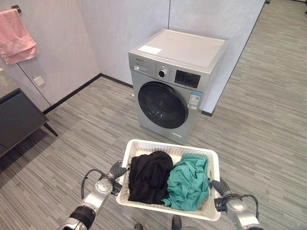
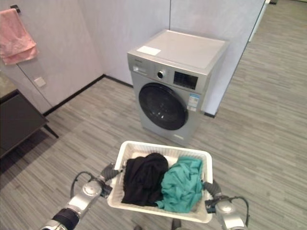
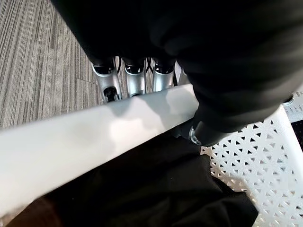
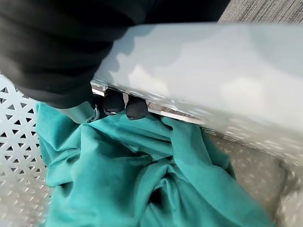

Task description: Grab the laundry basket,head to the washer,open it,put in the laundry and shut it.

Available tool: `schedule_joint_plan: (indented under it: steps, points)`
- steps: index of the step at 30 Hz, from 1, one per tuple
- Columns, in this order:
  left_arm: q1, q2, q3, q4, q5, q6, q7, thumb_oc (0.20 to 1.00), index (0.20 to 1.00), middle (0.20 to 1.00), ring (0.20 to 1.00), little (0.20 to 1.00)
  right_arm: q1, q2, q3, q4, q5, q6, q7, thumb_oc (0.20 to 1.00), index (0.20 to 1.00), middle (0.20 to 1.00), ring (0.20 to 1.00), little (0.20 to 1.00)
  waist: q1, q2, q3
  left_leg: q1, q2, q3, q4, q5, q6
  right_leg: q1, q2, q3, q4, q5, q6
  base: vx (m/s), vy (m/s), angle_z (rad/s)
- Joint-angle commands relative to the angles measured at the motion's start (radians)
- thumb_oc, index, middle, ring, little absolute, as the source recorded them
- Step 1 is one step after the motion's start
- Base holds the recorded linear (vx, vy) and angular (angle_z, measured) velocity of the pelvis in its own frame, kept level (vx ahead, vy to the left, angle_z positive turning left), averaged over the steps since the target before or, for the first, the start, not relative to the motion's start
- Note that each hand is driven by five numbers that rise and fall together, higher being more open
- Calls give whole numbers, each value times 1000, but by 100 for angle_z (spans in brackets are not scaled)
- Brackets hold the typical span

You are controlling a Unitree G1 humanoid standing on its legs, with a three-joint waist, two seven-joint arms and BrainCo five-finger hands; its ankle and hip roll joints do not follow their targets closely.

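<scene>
A white lattice laundry basket (image 1: 135, 146) hangs in front of me above the floor, carried between both hands. Inside lie a black garment (image 1: 148, 175) on the left and a teal garment (image 1: 187, 182) on the right. My left hand (image 1: 117, 170) is curled round the basket's left rim (image 3: 94, 137), fingers (image 3: 135, 78) under it. On the opposite side, the dark fingertips (image 4: 125, 106) of my right hand (image 1: 218, 186) hook through the right rim (image 4: 199, 75). The silver front-loading washer (image 1: 175, 81) stands ahead against the wall with its round dark door (image 1: 162, 105) closed.
A dark low cabinet (image 1: 17, 120) stands at the left. A pink towel (image 1: 17, 36) hangs on the wall above it. Grey plank floor (image 1: 259, 129) lies open between me and the washer and to the right.
</scene>
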Motion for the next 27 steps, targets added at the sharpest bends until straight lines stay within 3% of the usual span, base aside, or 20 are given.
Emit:
schedule_joint_plan:
  steps: [1,12,21,23,27]
  points:
    - [-68,-57,-35,50,15,-52,11,200,200,200,200,200,-78,-15,56,56,-37,-28,-5,200,200,200,200,200,13,21,56,-95,-4,-49,5,27,-24,56,-53,-5,9,-111,63,0,0,0]
    - [-34,-35,2,10,16,-48,15,200,200,200,200,200,-64,-67,8,-101,-76,-25,-36,200,200,200,200,200,7,21,57,-90,-1,-38,5,21,-22,58,-55,3,9,-110,68,8,0,1]
    - [7,40,111,-167,18,-49,15,200,200,200,200,200,-51,-170,-107,-372,-152,-19,-49,200,200,200,200,200,12,7,75,-83,6,-9,10,3,-9,48,-66,23,9,-99,80,13,42,-4]
    - [20,74,166,-248,4,-65,13,200,200,200,200,200,-54,-200,-145,-432,-169,-22,-49,200,200,200,200,200,19,-14,99,-148,-1,4,141,-53,-3,42,-90,38,9,-87,86,-40,92,-23]
    - [29,91,203,-305,2,-67,11,200,200,200,200,200,-55,-208,-169,-449,-182,-20,-45,200,200,200,200,200,28,-17,99,-180,-14,12,222,-112,15,44,-114,45,9,-87,100,22,180,-14]
